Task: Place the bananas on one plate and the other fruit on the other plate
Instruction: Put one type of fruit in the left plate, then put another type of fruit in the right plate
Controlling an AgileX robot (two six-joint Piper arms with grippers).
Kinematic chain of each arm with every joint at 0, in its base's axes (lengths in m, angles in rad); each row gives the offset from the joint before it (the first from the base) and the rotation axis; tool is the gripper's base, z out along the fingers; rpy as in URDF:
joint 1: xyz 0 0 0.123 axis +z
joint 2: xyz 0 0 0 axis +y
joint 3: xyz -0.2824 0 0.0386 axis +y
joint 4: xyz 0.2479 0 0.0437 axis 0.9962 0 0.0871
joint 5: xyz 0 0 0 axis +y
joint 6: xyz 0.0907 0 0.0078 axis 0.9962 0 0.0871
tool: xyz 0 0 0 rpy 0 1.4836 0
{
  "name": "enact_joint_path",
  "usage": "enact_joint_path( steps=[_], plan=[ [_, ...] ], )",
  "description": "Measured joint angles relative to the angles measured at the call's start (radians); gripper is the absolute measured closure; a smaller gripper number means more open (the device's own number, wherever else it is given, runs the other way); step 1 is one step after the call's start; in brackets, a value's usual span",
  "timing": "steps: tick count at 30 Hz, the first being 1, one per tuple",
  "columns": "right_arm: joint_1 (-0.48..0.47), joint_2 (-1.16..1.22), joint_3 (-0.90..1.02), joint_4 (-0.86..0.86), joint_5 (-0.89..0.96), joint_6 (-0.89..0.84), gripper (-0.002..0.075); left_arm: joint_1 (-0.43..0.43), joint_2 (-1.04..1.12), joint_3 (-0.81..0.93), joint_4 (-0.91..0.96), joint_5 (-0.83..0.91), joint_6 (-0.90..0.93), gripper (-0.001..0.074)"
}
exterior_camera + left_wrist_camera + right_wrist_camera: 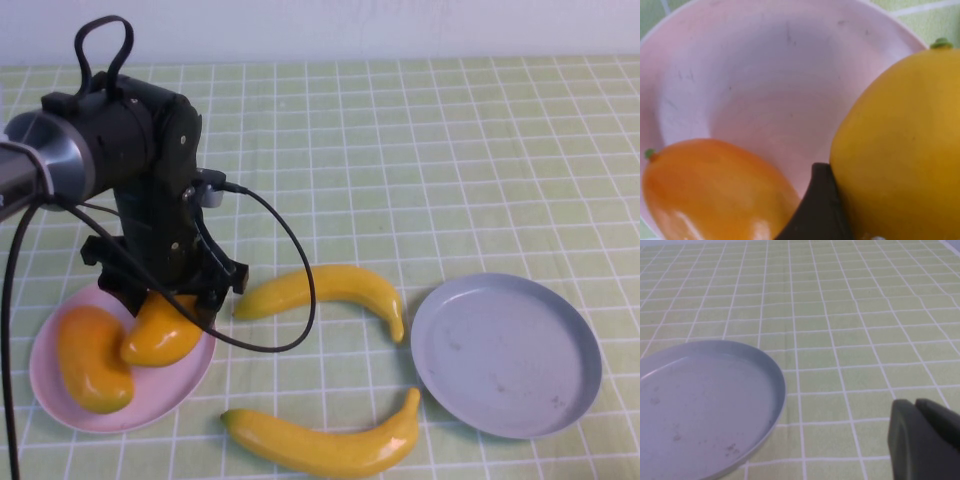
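Resting on the pink plate [60, 395] at the table's left are both orange fruits [92, 358], one lying flat and the other [163, 330] leaning at the plate's far edge, while the grey-blue plate [506, 355] on the right holds nothing and the two bananas [325, 290] lie on the cloth between the plates, one farther back and one [325, 443] nearer the camera. Straddling the leaning fruit, the left gripper [172, 292] has its jaws spread wide around it, one dark finger [817, 210] against its side, though a firm grip cannot be told. The right gripper [922, 442], jaws closed and empty, hovers just beside the grey-blue plate above the green checked tablecloth [450, 150], with a pale wall [350, 25] behind.
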Motion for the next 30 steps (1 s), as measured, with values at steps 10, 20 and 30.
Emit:
enact_joint_path(
  steps=[10, 20, 30],
  plan=[
    [0.000, 0.000, 0.000, 0.000, 0.000, 0.000, 0.0743, 0.000, 0.000, 0.000, 0.001, 0.000, 0.063, 0.0127],
    [0.000, 0.000, 0.000, 0.000, 0.000, 0.000, 0.0743, -0.002, -0.002, 0.000, 0.069, 0.000, 0.062, 0.0111],
    [0.000, 0.000, 0.000, 0.000, 0.000, 0.000, 0.0743, -0.109, -0.293, 0.041, 0.157, -0.066, 0.011, 0.0646]
  ],
)
